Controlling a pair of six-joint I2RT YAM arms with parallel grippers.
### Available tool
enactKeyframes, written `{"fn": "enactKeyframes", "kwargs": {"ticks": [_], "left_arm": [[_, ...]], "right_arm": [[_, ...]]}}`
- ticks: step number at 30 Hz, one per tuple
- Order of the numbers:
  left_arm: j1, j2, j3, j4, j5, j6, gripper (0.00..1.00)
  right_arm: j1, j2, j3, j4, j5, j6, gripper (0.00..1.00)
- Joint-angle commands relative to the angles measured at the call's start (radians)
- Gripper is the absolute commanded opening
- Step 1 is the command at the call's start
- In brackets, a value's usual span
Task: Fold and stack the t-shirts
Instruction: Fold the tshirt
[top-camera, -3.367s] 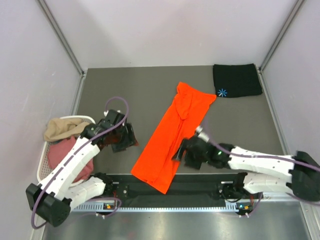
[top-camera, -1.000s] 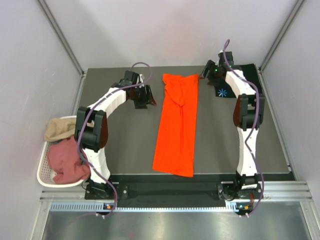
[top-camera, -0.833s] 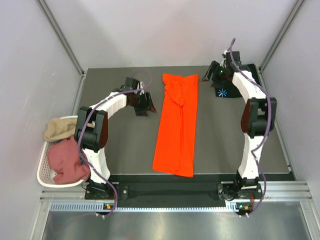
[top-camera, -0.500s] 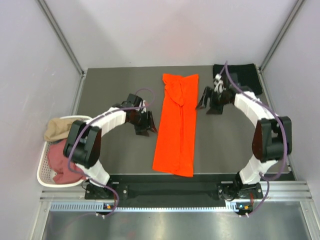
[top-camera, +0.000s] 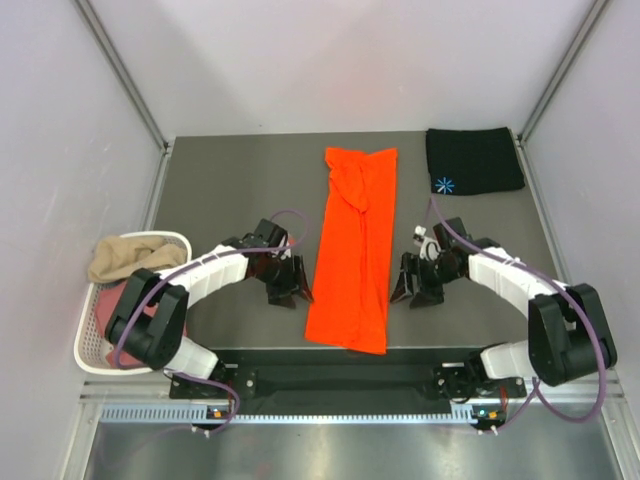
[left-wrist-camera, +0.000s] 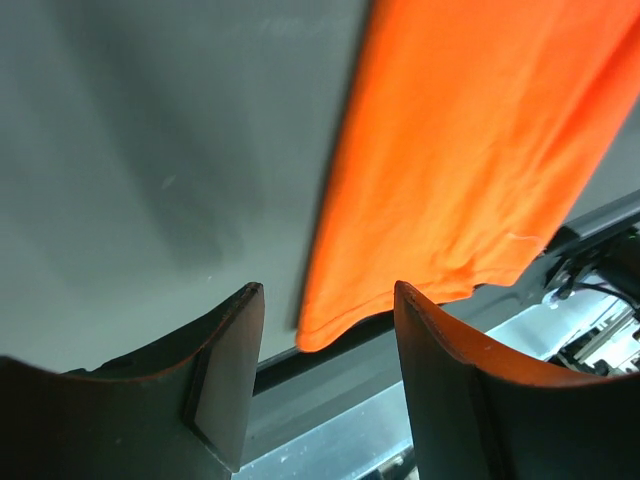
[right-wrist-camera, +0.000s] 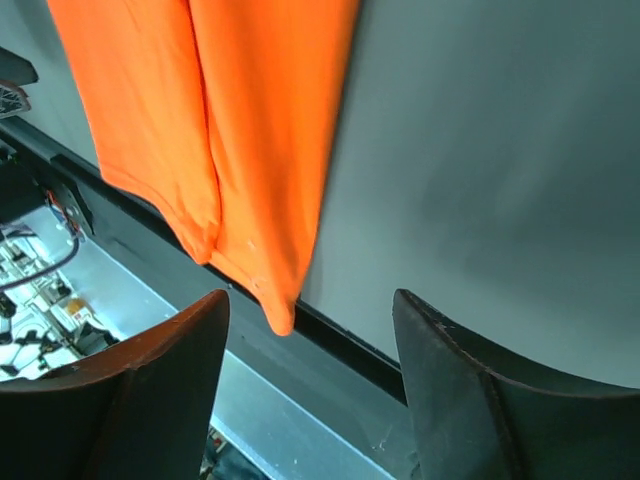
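Note:
A bright orange t-shirt (top-camera: 355, 250) lies folded into a long narrow strip down the middle of the table, its near hem at the front edge. A black t-shirt (top-camera: 475, 158) with a light-blue starburst lies folded at the far right corner. My left gripper (top-camera: 291, 293) stands open and empty just left of the orange strip's near end. On the strip's other side my right gripper (top-camera: 404, 289) is open and empty too. The left wrist view shows the orange t-shirt (left-wrist-camera: 470, 170) ahead of my left gripper (left-wrist-camera: 325, 330). Its hem corner (right-wrist-camera: 275, 300) lies ahead of my right gripper (right-wrist-camera: 308, 325).
A white basket (top-camera: 86, 345) at the near left holds a tan t-shirt (top-camera: 128, 255) on top of a dusty pink one (top-camera: 102, 318). Walls close in the table's left, right and far sides. A black rail (top-camera: 330, 372) runs along the front edge.
Both arms have drawn back from the table's far half to its near half, one on each side of the orange strip. The strip, diagonal earlier, now lies straight.

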Motion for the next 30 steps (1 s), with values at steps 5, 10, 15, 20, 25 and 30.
{"fn": "enactKeyframes", "kwargs": {"ticks": [5, 10, 15, 20, 25, 30], "left_arm": [[-0.038, -0.093, -0.127, 0.066, 0.011, -0.093, 0.59], [-0.055, -0.128, -0.172, 0.107, 0.029, -0.136, 0.59], [-0.072, -0.115, -0.183, 0.139, 0.038, -0.162, 0.59], [-0.092, -0.086, -0.18, 0.133, 0.043, -0.184, 0.59], [-0.119, -0.078, -0.183, 0.086, 0.026, -0.192, 0.56], [-0.139, -0.06, -0.181, 0.07, 0.017, -0.193, 0.52]], "right_arm": [[0.017, -0.104, -0.114, 0.065, -0.064, 0.008, 0.61], [0.063, -0.113, -0.173, 0.101, -0.098, 0.06, 0.56], [0.146, -0.11, -0.21, 0.177, -0.101, 0.129, 0.54], [0.162, -0.15, -0.254, 0.201, -0.097, 0.173, 0.52], [0.194, -0.164, -0.279, 0.209, -0.095, 0.192, 0.51], [0.214, -0.179, -0.306, 0.241, -0.091, 0.221, 0.51]]}}
